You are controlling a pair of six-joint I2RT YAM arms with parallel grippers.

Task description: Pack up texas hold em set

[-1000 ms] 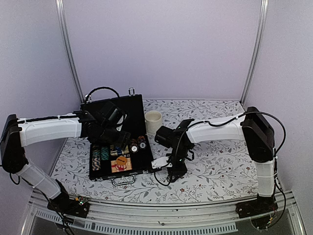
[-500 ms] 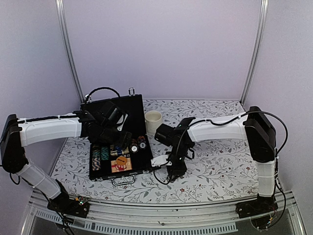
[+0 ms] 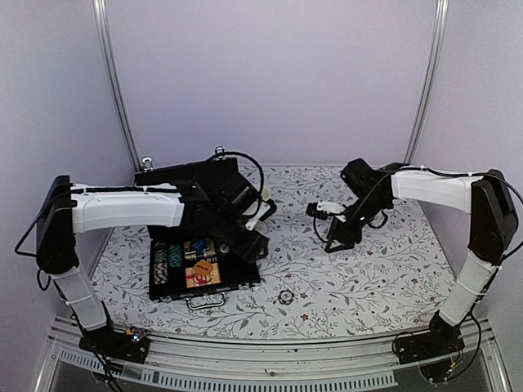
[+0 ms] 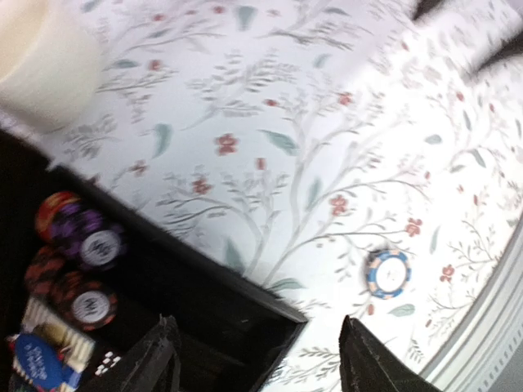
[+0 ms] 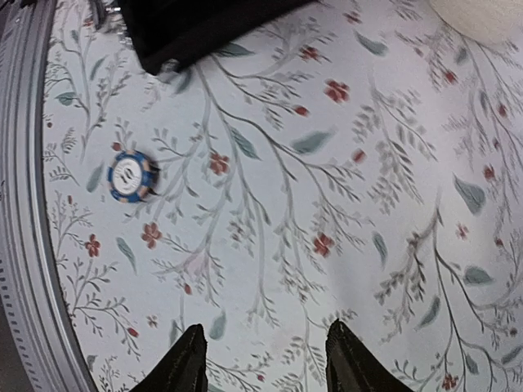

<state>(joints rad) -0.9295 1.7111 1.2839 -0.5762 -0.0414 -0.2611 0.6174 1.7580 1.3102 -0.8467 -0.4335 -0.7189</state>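
Observation:
The black case (image 3: 237,282) lies open at the left, lid up at the back. Inside are striped chips (image 3: 162,263), a red card deck (image 3: 198,276) and a blue deck (image 3: 196,249). One blue-and-white chip (image 3: 285,296) lies on the table right of the case front; it also shows in the left wrist view (image 4: 387,273) and the right wrist view (image 5: 131,175). My left gripper (image 3: 255,245) (image 4: 261,367) hangs open and empty over the case's right front corner (image 4: 282,310). My right gripper (image 3: 331,241) (image 5: 265,367) is open and empty above bare table, well right of the chip.
A cream mug (image 4: 41,65) stands behind the case's right side, mostly hidden by my left arm in the top view; its edge shows in the right wrist view (image 5: 482,16). The table's metal front rail (image 3: 270,355) runs near the loose chip.
My right arm has pulled away from the case front, up and to the right, and a chip now lies where it was. My left arm has swung right over the case's right edge.

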